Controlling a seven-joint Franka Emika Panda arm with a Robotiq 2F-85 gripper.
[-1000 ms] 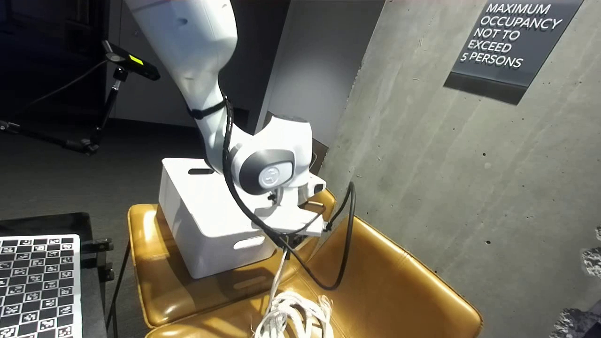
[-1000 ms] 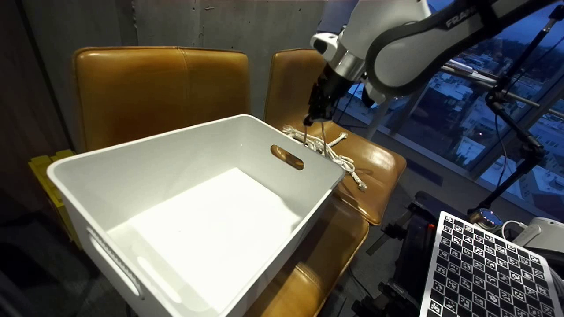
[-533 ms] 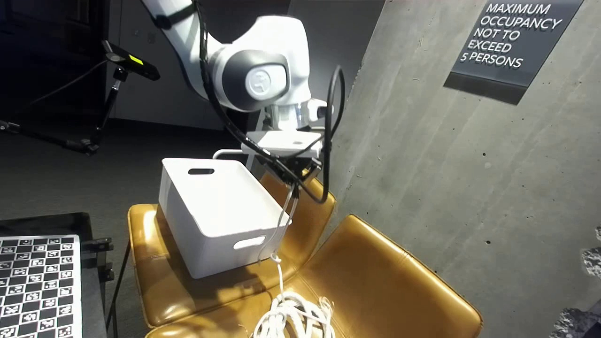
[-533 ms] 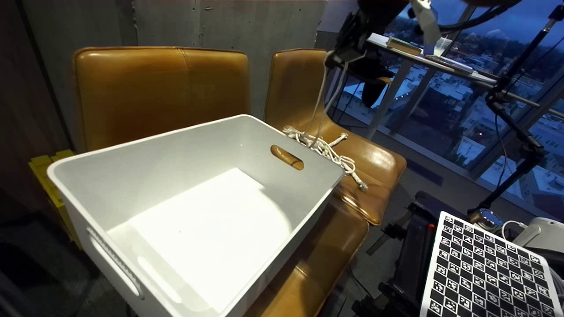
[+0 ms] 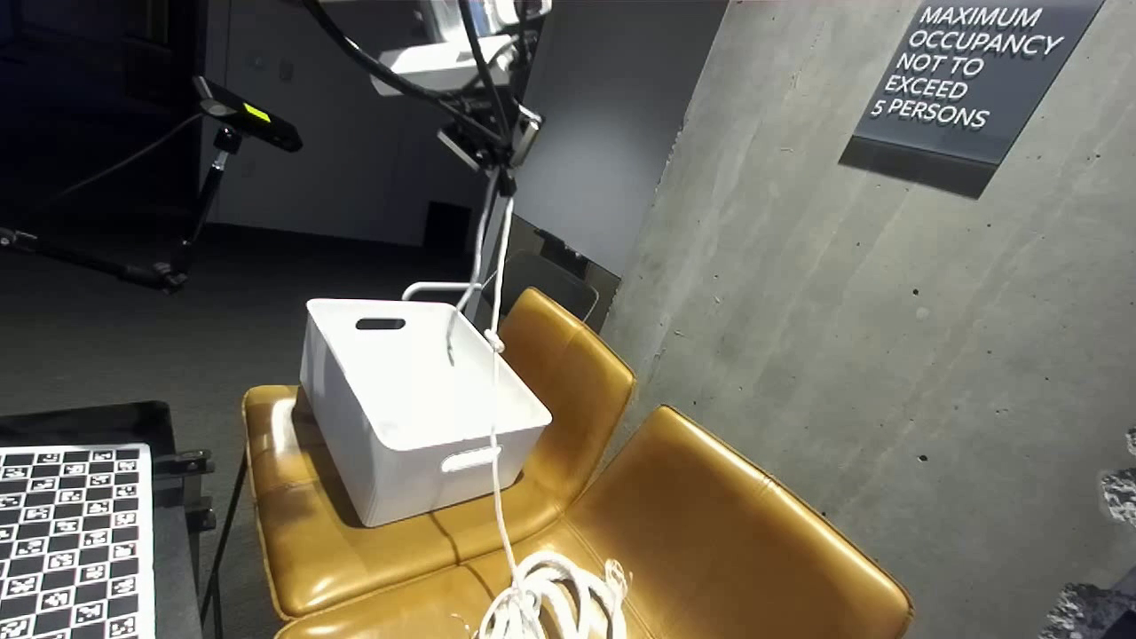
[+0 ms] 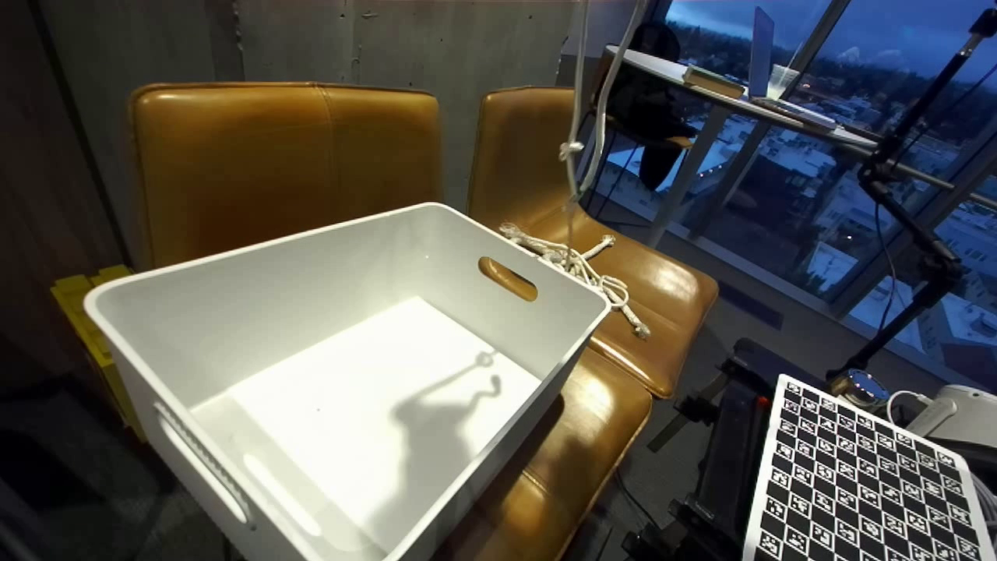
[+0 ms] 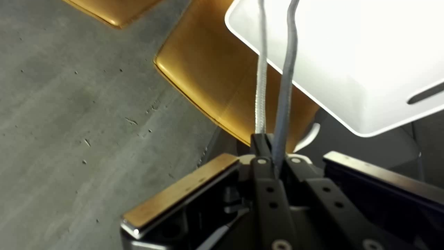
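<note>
Jaws pinching knotted rope (image 5: 494, 340), white bin (image 5: 413, 484)

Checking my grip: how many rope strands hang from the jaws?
2 in the wrist view: a pale strand at left, a greyer strand at right. In an exterior view one, knotted, runs down to the rope pile. The shut jaws may hide more.

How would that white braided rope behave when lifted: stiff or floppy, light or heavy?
The white braided rope is probably floppy: its strands dangle from the black two-fingered gripper. It's likely light, since those strands look thin. It may snag: one strand bears a knot, and more lies looped on the tan leather-like chair.
</note>
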